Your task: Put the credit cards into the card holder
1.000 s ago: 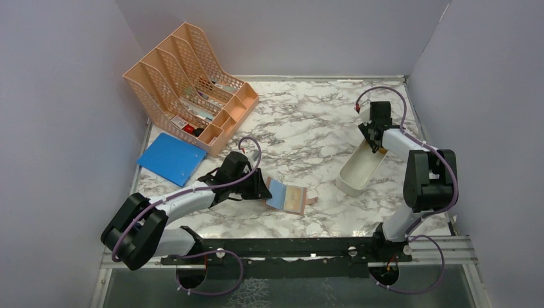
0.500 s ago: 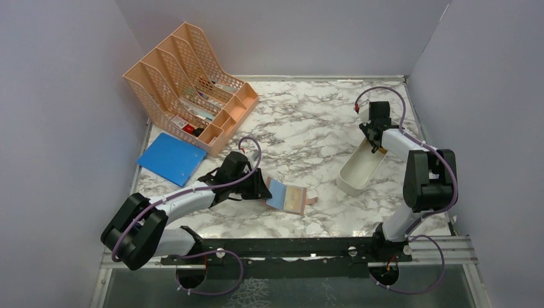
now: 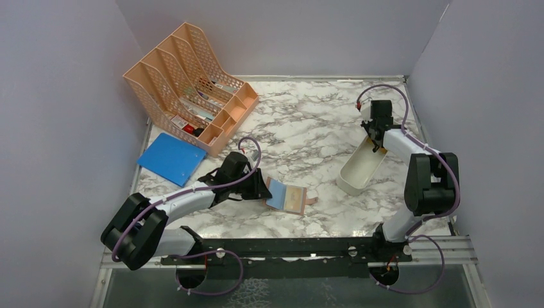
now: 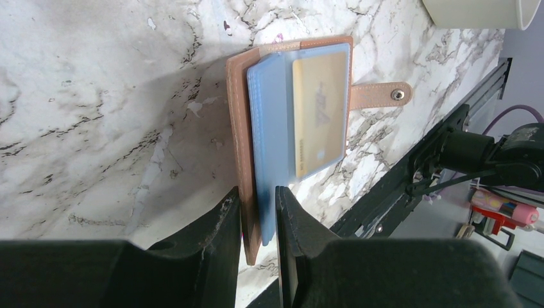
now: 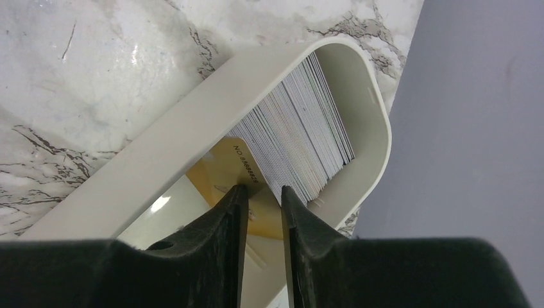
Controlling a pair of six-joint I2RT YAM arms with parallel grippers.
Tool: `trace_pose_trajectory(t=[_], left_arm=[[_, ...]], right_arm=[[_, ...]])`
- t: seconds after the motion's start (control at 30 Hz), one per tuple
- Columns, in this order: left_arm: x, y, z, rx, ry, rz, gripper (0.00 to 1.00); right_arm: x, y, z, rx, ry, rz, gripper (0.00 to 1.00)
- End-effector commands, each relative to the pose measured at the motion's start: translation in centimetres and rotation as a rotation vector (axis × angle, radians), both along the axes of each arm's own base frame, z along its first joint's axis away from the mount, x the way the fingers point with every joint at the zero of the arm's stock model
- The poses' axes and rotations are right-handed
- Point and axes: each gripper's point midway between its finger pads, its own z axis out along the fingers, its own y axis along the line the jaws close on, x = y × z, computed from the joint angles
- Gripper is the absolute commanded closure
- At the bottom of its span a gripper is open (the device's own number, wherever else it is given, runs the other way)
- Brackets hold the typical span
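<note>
Camera rundown: the overhead one sits high up behind the near edge and looks down and forward. The whole tabletop [image 3: 308, 122] fits in its shot, near edge at the bottom, far edge up top. That's the far-away, see-everything view.

The left wrist cam rides right behind the left pincer [image 4: 256, 196], super close to the surface. It faces across toward the right edge, with the card holder [image 4: 295, 109] mid-frame and the near-edge rail [image 4: 410, 173] down its right side.

The right wrist cam is just as tight behind the right pincer [image 5: 260, 192], staring into the white tray [image 5: 365, 96] by the right edge.

The overhead covers both spots. The left wrist view also clips the tray's end in its top right corner, so the tray's in all three.
</note>
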Motion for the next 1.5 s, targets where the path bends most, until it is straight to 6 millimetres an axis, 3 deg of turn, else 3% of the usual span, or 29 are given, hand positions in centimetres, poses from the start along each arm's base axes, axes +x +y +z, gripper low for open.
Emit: trace_pose_trajectory(t=[0.0, 0.3, 0.6, 0.93, 1.03, 1.27, 1.47], left_arm=[[0.1, -0.3, 0.4, -0.028, -0.009, -0.008, 0.72], [0.1, -0.4, 0.2, -0.030, -0.001, -0.005, 0.72], [0.2, -0.5, 0.4, -0.037, -0.002, -0.002, 0.72], [0.0, -0.4, 0.4, -0.044, 0.006, 0.005, 0.73], [-0.2, -0.5, 0.2, -0.046, 0.013, 0.003, 0.76], [-0.3, -0.8, 0.4, -0.073, 0.019, 0.003, 1.00], [-0.2, -0.8, 0.2, -0.086, 0.022, 0.022, 1.00]], right_arm=[[1.6, 0.1, 2.8, 0.018, -0.100, -0.006, 0.71], [1.0, 1.3, 2.2, 0.090, -0.054, 0.017, 0.83], [0.3, 2.1, 3.4, 0.135, -0.053, 0.030, 0.96], [-1.4, 3.6, 4.9, 0.224, -0.034, 0.050, 0.99], [-1.9, 3.5, 5.9, 0.233, -0.049, 0.028, 0.99], [-3.0, 3.8, 8.8, 0.279, -0.076, -0.017, 0.99], [-3.0, 6.0, 12.4, 0.428, -0.158, -0.002, 0.99]])
